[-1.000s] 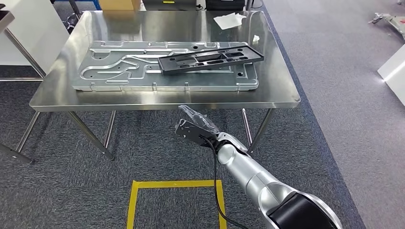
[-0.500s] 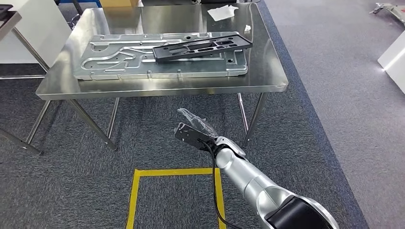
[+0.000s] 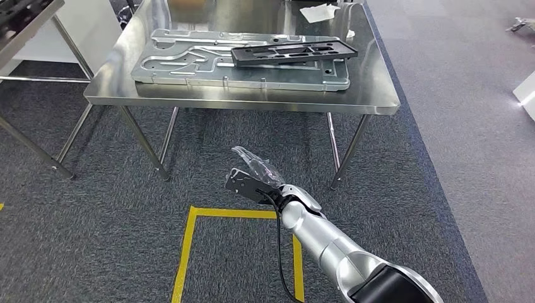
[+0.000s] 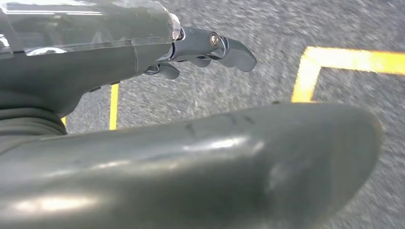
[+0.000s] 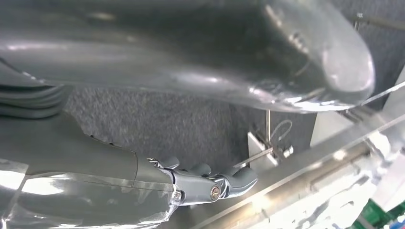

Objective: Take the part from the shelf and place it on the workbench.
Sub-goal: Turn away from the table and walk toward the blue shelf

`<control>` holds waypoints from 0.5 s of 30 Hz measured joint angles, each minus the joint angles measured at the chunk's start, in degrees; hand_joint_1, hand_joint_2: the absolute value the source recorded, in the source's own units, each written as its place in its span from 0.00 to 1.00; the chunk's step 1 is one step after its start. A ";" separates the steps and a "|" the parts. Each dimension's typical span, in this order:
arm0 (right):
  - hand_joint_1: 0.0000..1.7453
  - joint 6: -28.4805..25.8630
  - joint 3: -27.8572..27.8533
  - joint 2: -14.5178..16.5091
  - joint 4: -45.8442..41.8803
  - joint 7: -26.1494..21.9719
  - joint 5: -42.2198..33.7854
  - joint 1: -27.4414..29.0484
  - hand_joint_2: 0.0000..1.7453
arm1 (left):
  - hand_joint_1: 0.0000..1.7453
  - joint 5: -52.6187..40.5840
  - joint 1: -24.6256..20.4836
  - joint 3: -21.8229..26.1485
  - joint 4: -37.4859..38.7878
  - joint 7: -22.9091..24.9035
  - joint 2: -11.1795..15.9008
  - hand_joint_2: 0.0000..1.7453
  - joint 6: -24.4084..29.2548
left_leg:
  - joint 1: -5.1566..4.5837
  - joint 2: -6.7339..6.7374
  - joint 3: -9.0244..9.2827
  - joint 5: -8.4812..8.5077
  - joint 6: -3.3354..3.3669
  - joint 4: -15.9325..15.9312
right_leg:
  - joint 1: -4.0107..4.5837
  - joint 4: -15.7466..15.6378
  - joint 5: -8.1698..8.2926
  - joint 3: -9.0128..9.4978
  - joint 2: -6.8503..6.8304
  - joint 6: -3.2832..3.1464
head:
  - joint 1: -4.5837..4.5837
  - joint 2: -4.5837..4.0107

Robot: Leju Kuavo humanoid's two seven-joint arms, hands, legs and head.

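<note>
A long black part (image 3: 294,52) lies on a big grey metal plate (image 3: 189,63) on the steel workbench (image 3: 372,95), toward the plate's right end. My right hand (image 3: 252,177) hangs in front of the bench, over the carpet and below its edge. Its fingers are stretched out and hold nothing. The right wrist view shows the same hand (image 5: 95,176) with its fingers (image 5: 224,183) apart near the bench's shiny edge. My left hand (image 4: 95,62) is over the carpet, fingers (image 4: 215,45) extended and holding nothing.
A yellow tape square (image 3: 189,252) marks the carpet in front of me. The corner of a steel shelf (image 3: 25,16) stands at the far left. White paper (image 3: 320,12) lies at the back of the bench. Bench legs (image 3: 344,158) stand beyond my right hand.
The camera has moved: the bench has shifted in the picture, and more of the shelf corner shows at the left. My right hand keeps its pose, holding nothing.
</note>
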 joint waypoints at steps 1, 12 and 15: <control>0.00 0.00 0.02 0.05 -0.04 0.02 0.01 0.10 0.00 | 0.00 0.01 0.03 0.00 0.00 0.00 -0.02 0.00 -0.01 | -0.01 -0.57 -0.44 0.36 -0.15 0.04 | 0.02 -3.03 1.32 2.37 0.45 -0.26 | 0.00 0.01; 0.00 -0.02 0.10 0.89 -0.73 0.33 0.47 0.21 0.00 | 0.00 0.03 0.00 -0.01 0.02 -0.32 -0.43 0.00 -0.02 | 0.54 0.82 -6.41 -4.29 -3.16 10.03 | 0.12 -17.83 4.59 10.58 -0.05 -3.16 | -0.02 0.00; 0.00 -0.02 0.10 0.68 -0.66 0.51 0.60 0.90 0.00 | 0.00 -0.01 0.05 -0.21 0.03 -0.24 -0.38 0.00 -0.25 | 0.80 1.60 -7.25 -4.92 -3.93 14.24 | 0.28 -17.29 4.56 9.96 -2.34 -3.12 | -0.02 0.00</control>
